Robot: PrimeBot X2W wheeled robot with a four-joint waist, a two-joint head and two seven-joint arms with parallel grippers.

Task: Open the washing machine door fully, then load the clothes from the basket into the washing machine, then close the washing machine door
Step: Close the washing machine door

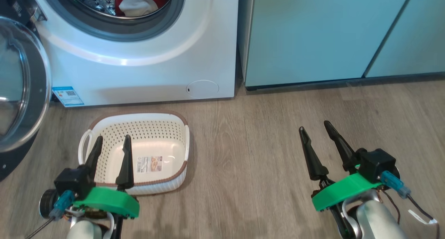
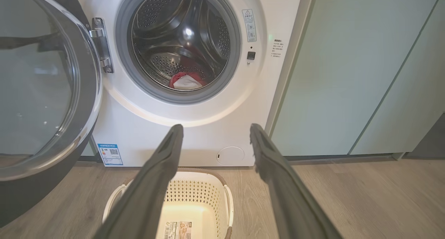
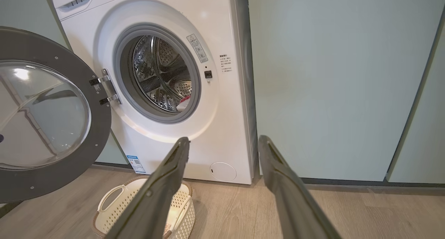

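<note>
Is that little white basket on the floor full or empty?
Empty: the basket shows its bare bottom and label; the clothes lie in the drum.

glossy steel drum (image 2: 180, 37) – perforated plastic basket (image 1: 139, 127) – matt wood-grain floor (image 1: 260, 145)

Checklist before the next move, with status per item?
1. basket emptied: ok, only its bottom label shows.
2. clothes inside the washing machine: ok, a red and white bundle lies low in the drum.
3. left gripper open and empty: ok.
4. right gripper open and empty: ok.
5. washing machine door closed: not ok, it stands swung wide open.
6. Door's swing clears the basket on the floor: cannot tell.
</note>
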